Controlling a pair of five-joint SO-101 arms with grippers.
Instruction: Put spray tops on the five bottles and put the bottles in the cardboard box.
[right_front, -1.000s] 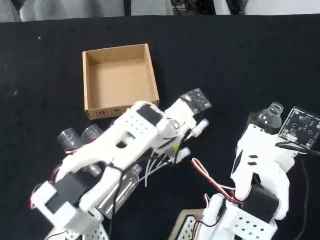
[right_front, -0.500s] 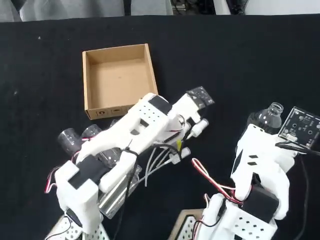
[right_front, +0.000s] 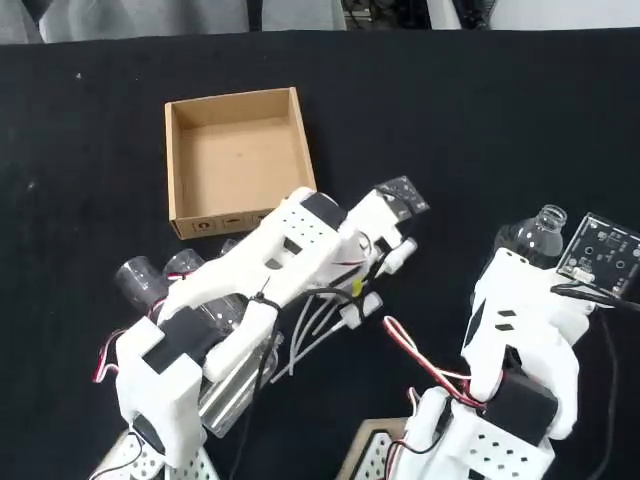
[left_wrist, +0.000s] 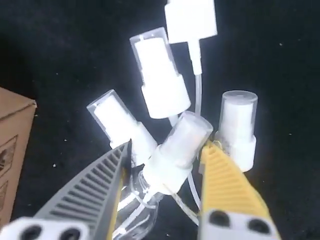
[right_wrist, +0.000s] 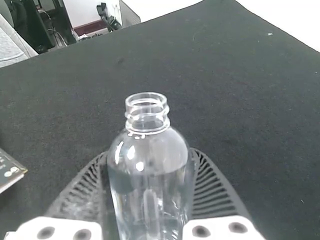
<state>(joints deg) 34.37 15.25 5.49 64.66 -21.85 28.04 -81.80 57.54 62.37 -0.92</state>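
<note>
My left gripper (left_wrist: 165, 147) is open and hangs over a cluster of white spray tops (right_front: 358, 308) on the black table. Its grey and yellow fingers flank one clear-capped spray top (left_wrist: 177, 150), and the yellow finger (left_wrist: 220, 175) touches it. Other spray tops (left_wrist: 160, 75) lie close around, with a clear bottle neck (left_wrist: 135, 200) under them. My right gripper (right_wrist: 149, 165) is shut on an upright, uncapped clear bottle (right_wrist: 146, 112), seen at the right of the table (right_front: 535, 232). The cardboard box (right_front: 232, 97) stands open at the back left.
Several clear bottles (right_front: 150, 278) lie on the table left of the left arm (right_front: 250, 290), one partly under it (right_front: 230, 385). Thin spray tubes (right_front: 310, 340) fan out beside the tops. A board corner (right_front: 375, 450) shows at the front edge.
The left arm has moved down, bringing its gripper closer to the spray tops. The right arm with the bottle has stayed still.
</note>
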